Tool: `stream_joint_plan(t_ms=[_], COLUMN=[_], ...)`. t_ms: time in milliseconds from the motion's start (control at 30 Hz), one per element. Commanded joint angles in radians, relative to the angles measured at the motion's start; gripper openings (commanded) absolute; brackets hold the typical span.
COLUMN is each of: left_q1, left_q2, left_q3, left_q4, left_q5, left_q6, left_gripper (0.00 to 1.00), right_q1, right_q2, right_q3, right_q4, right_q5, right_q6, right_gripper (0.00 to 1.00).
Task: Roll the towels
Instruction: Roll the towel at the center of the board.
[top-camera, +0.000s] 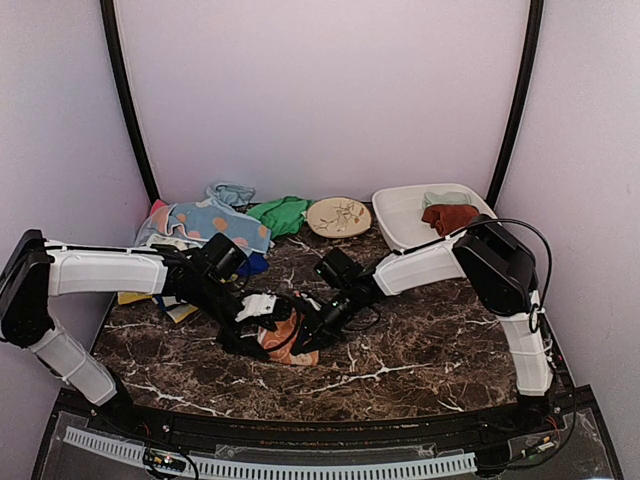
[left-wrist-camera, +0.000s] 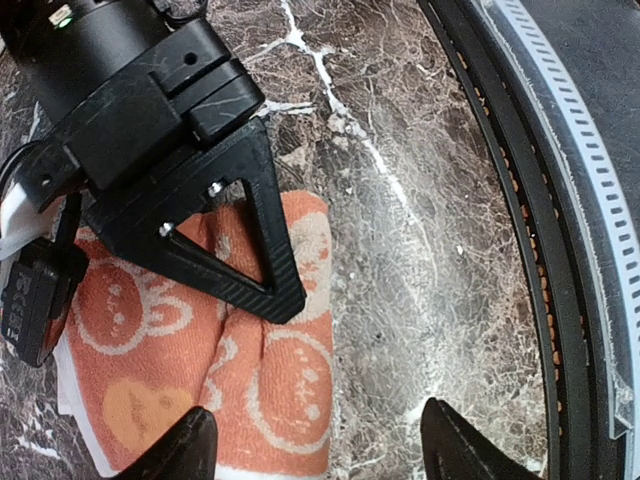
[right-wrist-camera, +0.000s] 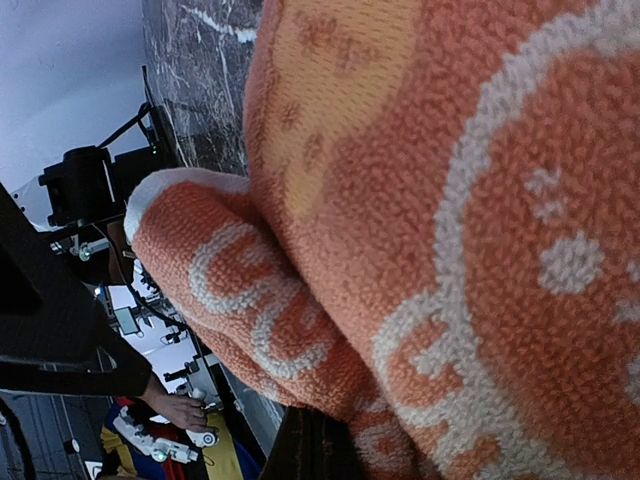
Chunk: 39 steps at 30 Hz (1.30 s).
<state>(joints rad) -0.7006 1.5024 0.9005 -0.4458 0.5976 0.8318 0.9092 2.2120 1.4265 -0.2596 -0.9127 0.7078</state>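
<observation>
Shows an orange towel with cream pattern (top-camera: 287, 338), bunched on the dark marble table (top-camera: 430, 350), front middle. Pinched at a fold by the right gripper (left-wrist-camera: 275, 298), closed tight. Straddled at its edge by the left gripper (left-wrist-camera: 325, 445), spread wide, holding nothing. Farther back, left to right: a light blue towel with orange dots (top-camera: 215, 222), a green towel (top-camera: 280, 213), a round cream plate (top-camera: 339, 217), a white tub (top-camera: 396, 226) holding a dark red towel (top-camera: 449, 216).
</observation>
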Motion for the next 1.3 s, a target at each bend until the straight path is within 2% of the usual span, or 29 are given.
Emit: stream_joint_plan(t_ms=[0, 367, 500, 567, 633, 733, 833, 900, 967, 1133, 1267], left_q1=[-0.042, -0.061, -0.06, -0.06, -0.06, -0.047, -0.012, 0.02, 0.052, 0.124, 0.15], left_q2=[0.018, 0.114, 0.146, 0.158, 0.175, 0.208, 0.226, 0.247, 0.289, 0.397, 0.491], left_q3=[0.0, -0.043, -0.03, -0.025, -0.012, 0.021, 0.047, 0.079, 0.121, 0.236, 0.338], left_q4=[0.06, 0.165, 0.163, 0.154, 0.13, 0.073, 0.025, -0.025, -0.092, -0.25, -0.359], left_q5=[-0.101, -0.198, -0.232, -0.23, -0.225, -0.197, -0.127, -0.074, -0.018, 0.086, 0.128], left_q6=[0.039, 0.012, -0.002, -0.015, -0.03, -0.062, -0.098, -0.114, -0.12, -0.12, -0.11], left_gripper=[0.71, 0.64, 0.59, 0.53, 0.4, 0.18, 0.07, 0.05, 0.05, 0.05, 0.05], right_q1=[-0.01, -0.013, -0.015, -0.016, -0.02, -0.033, -0.048, -0.056, -0.064, -0.066, 0.019], right_q2=[0.035, 0.035, 0.032, 0.027, 0.016, -0.022, -0.084, -0.14, -0.199, -0.344, -0.503], right_q3=[-0.029, -0.033, -0.048, -0.066, -0.093, -0.151, -0.223, -0.262, -0.33, -0.464, -0.638], right_q4=[-0.002, 0.072, 0.109, 0.144, 0.217, 0.319, 0.43, 0.48, 0.53, 0.588, 0.658], right_q5=[0.076, 0.049, 0.044, 0.04, 0.028, 0.044, 0.104, 0.158, 0.217, 0.394, 0.633], right_q6=[0.057, 0.117, 0.145, 0.167, 0.199, 0.234, 0.23, 0.194, 0.143, -0.058, -0.385], right_gripper=[0.0, 0.0, 0.0, 0.0, 0.0, 0.1, 0.19, 0.29, 0.35, 0.4, 0.45])
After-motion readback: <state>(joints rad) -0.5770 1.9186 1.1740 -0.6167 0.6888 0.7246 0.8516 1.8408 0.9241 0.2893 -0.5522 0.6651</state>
